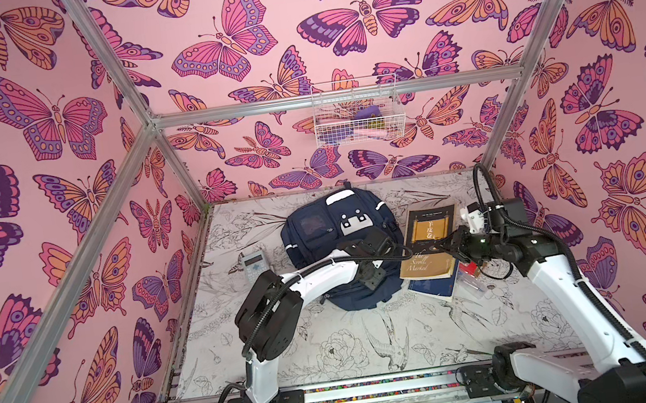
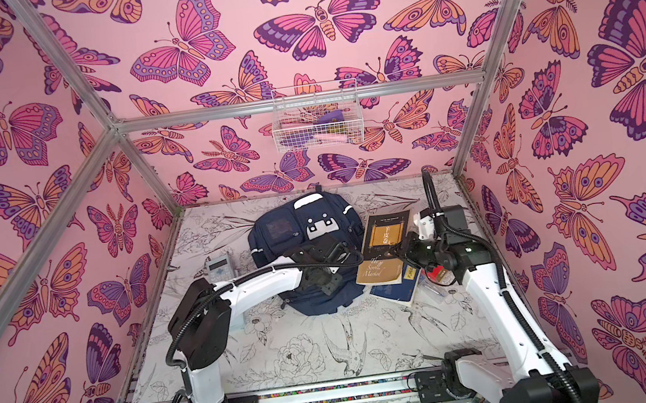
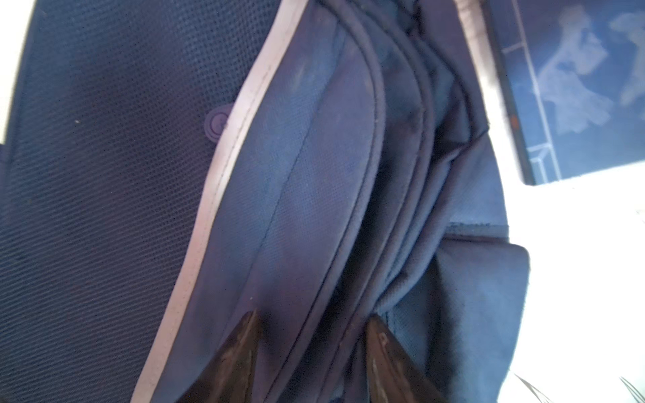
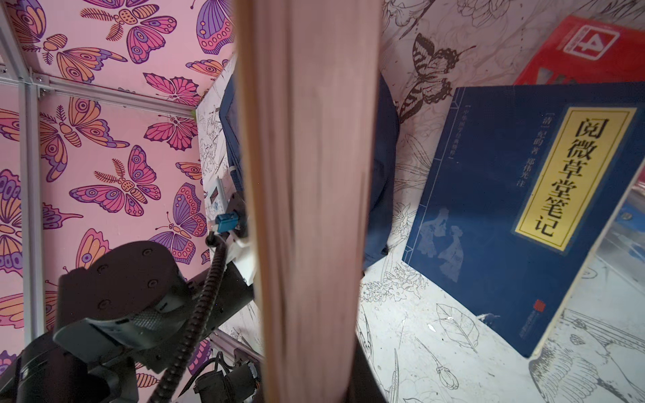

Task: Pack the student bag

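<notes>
Layout entry: the student bag is lying on the table. A calculator is lying just left of the bag. An upper book is held up just right of the bag, overlapping a lower book. A box is sitting further right, beyond both books. A wire basket is hanging on the wall behind the bag.

Matt cloth student bag; paper-edged tan book

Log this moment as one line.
left jaws: apart astride backpack fold | right jaws: shut on black-gold book | held book: overlapping blue book, outside backpack
</notes>
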Robot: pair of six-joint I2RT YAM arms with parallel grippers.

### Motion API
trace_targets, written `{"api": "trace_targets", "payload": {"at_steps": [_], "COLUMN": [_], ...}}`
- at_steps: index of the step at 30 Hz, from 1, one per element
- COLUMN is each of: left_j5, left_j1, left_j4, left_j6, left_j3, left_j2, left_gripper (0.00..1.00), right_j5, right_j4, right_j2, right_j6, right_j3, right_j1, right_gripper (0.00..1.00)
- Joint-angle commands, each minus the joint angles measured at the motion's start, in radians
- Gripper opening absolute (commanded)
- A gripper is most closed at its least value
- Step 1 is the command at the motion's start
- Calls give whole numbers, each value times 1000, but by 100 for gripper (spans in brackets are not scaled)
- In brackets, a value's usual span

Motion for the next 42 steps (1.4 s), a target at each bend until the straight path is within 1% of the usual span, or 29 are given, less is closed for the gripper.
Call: {"api": "trace_targets", "payload": {"at_steps": [1,2,3,5,6,9,11,12,13,15,19,22,23,26,29,30,32,33,35,36,37,39,41,42], "left_j5": [-70,-58,-42,1,12,57,101,115,132,161,228,268,282,302,286,270,240,226,224,212,192,169,165,161], "left_j1": [16,21,26,34,33,34,36,35,36,36,36,35,35,34,34,35,36,36,36,34,34,34,34,34], "left_j4": [43,63,73,73,72,72,66,62,58,57,47,36,36,34,25,18,12,10,1,1,3,3,4,3], "left_j6": [-26,-26,-27,-24,-22,-31,-37,-40,-44,-42,-37,-46,-48,-50,-51,-54,-60,-65,-70,-74,-82,-88,-82,-82], "left_j3": [-8,-22,-30,-30,-30,-33,-30,-28,-27,-32,-55,-72,-80,-95,-100,-98,-87,-79,-61,-56,-54,-50,-47,-44], "left_j2": [-38,-45,-45,-21,-10,21,37,38,36,27,7,-11,-20,-28,-10,2,23,35,52,57,61,67,76,83], "left_gripper": [52,49,44,28,23,14,3,0,0,3,16,31,33,35,35,33,24,21,23,27,34,40,39,36], "right_j5": [-17,-12,-6,0,1,1,12,16,20,26,62,63,63,65,61,60,60,59,58,58,58,58,58,58], "right_j4": [20,17,17,21,22,7,-10,-14,-17,-13,-18,-28,-26,-23,-23,-24,-23,-23,-25,-26,-27,-26,-26,-26], "right_j2": [-20,-26,-32,-39,-37,-28,-30,-32,-33,-32,-20,-16,-19,-21,-17,-18,-21,-22,-21,-21,-22,-25,-29,-32], "right_j6": [8,7,7,12,15,7,-4,-10,-12,-11,-15,-22,-22,-22,-22,-22,-22,-22,-22,-22,-22,-19,-16,-15], "right_j3": [7,3,0,-8,-8,3,12,15,15,12,18,23,20,10,10,10,10,11,12,13,13,13,12,12], "right_j1": [6,6,7,6,6,5,5,6,6,6,6,5,5,5,6,4,5,5,5,6,4,6,5,5], "right_gripper": [0,0,0,0,0,0,0,0,0,0,0,0,0,0,0,0,0,0,0,0,0,0,0,0]}}
